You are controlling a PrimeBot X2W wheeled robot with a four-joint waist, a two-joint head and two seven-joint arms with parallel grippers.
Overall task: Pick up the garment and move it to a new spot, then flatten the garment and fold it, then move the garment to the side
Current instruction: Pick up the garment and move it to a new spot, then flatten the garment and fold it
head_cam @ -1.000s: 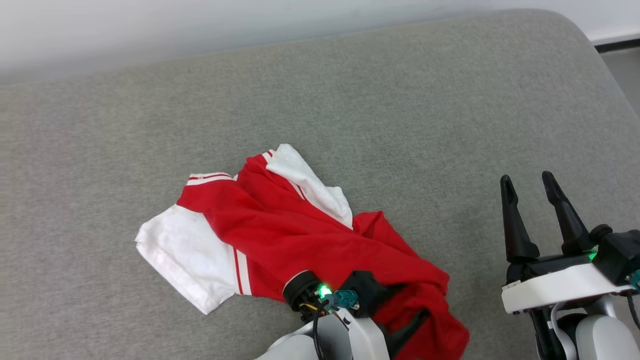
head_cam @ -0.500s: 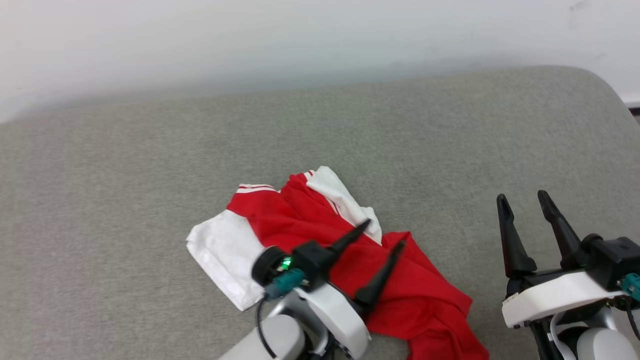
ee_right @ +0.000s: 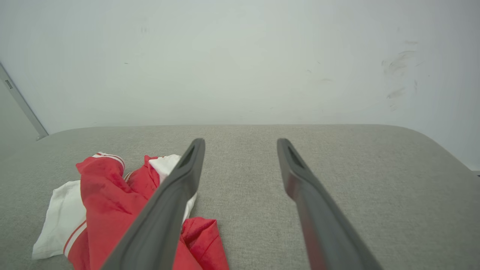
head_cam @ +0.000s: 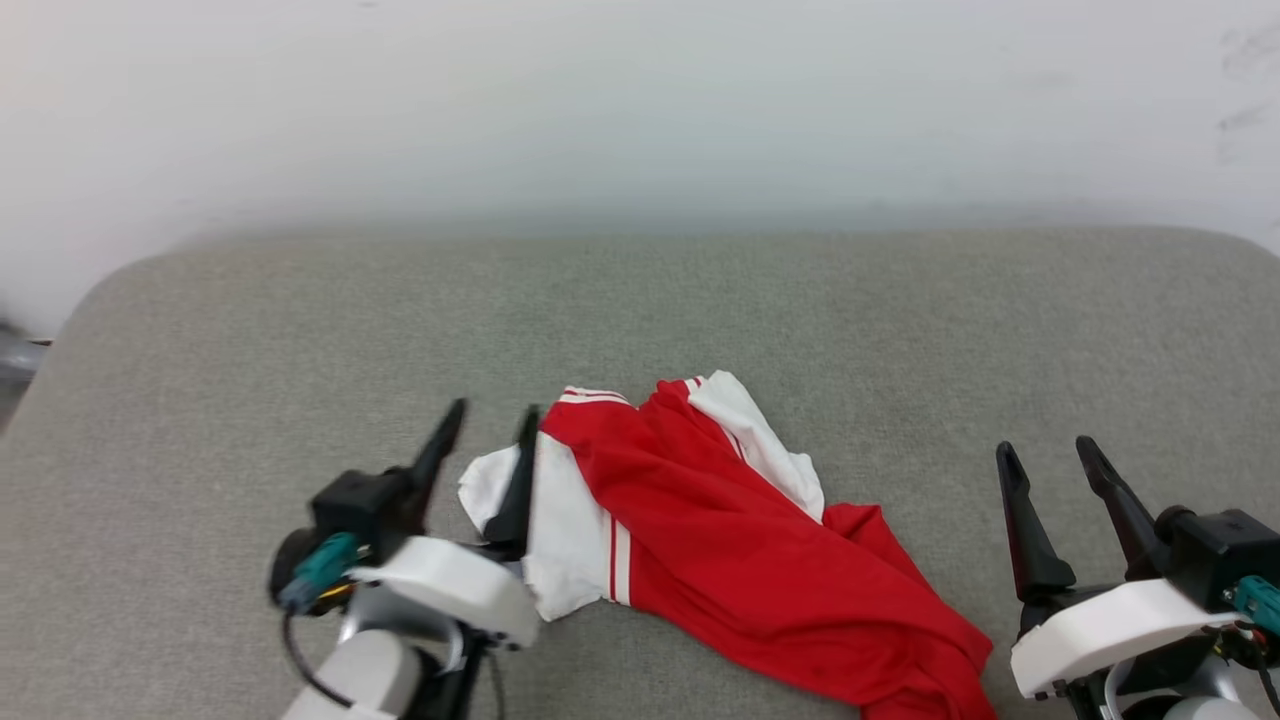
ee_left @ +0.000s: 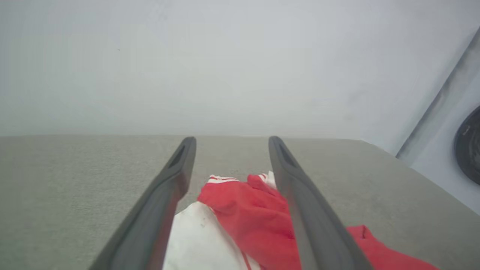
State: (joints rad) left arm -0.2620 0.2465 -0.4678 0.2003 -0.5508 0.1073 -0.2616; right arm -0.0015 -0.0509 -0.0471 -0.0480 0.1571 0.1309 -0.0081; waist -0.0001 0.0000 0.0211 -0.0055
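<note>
A: Looking down from the head, we find the garment (head_cam: 720,540) lying crumpled on the grey cushion (head_cam: 700,300), a little below the middle of the view. Its red body runs down toward the lower right.

B: We also see one white sleeve (head_cam: 565,530) spread flat at the left end, with red-and-white stripe trim along it. A second white patch shows at the far side of the heap.

A: Our left gripper (head_cam: 493,412) stands right at that sleeve. Its two dark fingers are spread apart and grasp nothing.

B: Agreed, it is released. In the head view the finger nearer the shirt crosses the sleeve's edge, and we cannot tell whether it touches the cloth. From the left wrist, the sleeve and the red folds appear in the gap between the fingers, lower down.

A: Our right gripper (head_cam: 1045,450) hovers at the lower right, near the red lower end of the shirt. Its fingers are wide apart and empty.

B: From the right wrist we see the shirt to the left of those fingers, bare cushion ahead of them, and the pale wall (head_cam: 640,100) behind.
</note>
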